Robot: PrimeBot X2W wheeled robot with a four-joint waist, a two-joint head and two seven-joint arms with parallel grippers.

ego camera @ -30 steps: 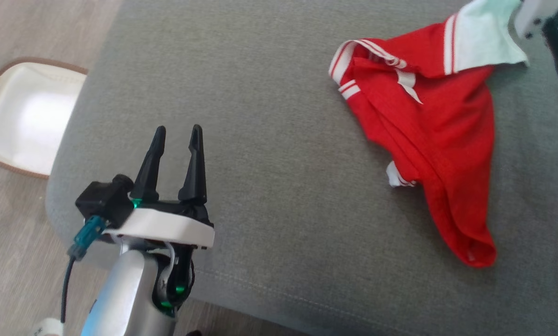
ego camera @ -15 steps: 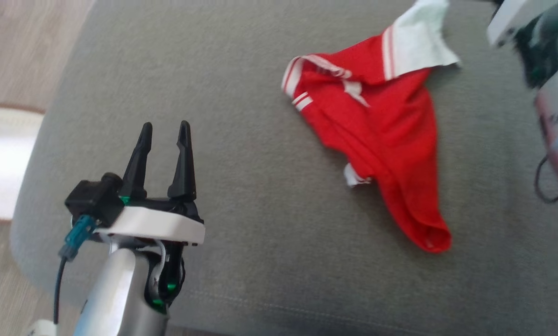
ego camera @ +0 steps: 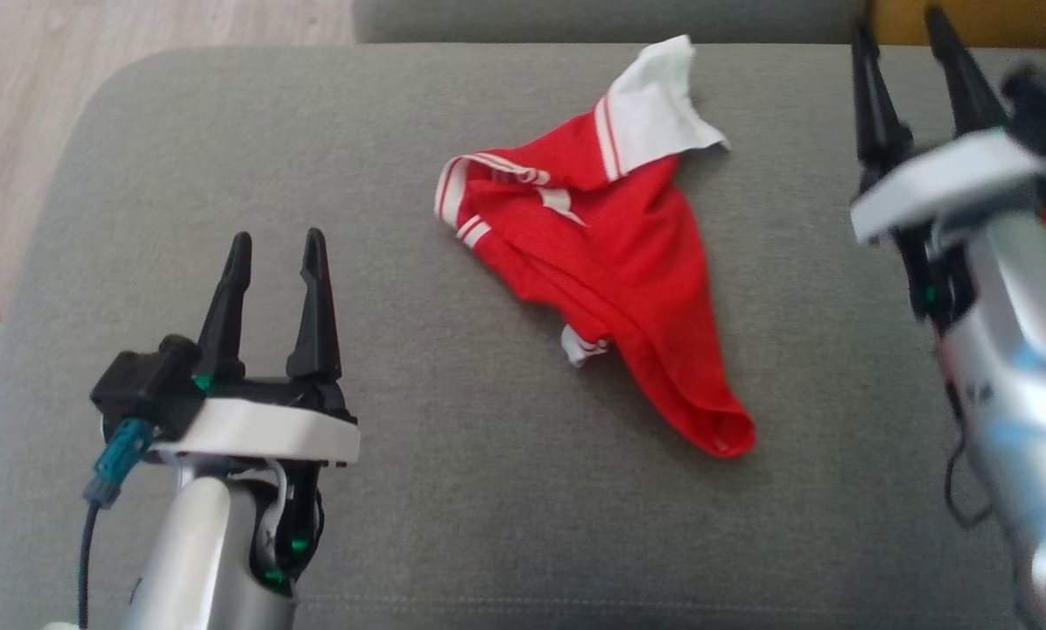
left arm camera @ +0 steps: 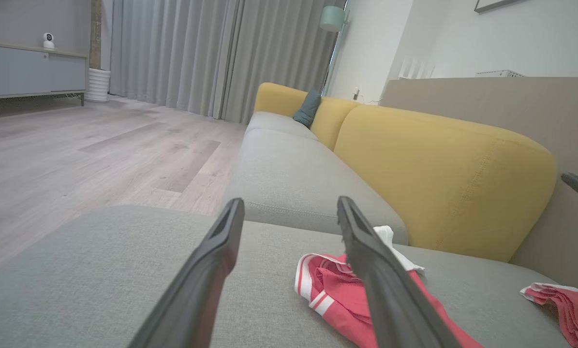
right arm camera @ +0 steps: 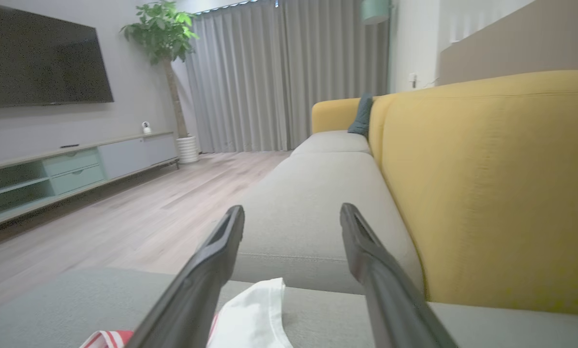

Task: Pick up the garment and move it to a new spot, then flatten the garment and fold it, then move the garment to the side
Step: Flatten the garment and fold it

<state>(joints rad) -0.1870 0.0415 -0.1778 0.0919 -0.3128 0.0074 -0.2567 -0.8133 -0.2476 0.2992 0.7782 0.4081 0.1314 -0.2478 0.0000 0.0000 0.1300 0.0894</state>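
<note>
The right gripper is blurred; the garment runs off the right wrist view's bottom edge.

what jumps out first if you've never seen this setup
The crumpled bright red garment with white stripes lies in a heap mid-cushion on the grey fabric sofa seat. Two open grippers flank it, apart from the cloth: the left gripper at lower left, the right gripper at upper right.

Left gripper and right gripper both gape empty — fingers pointing forward, arms apart.
</note>
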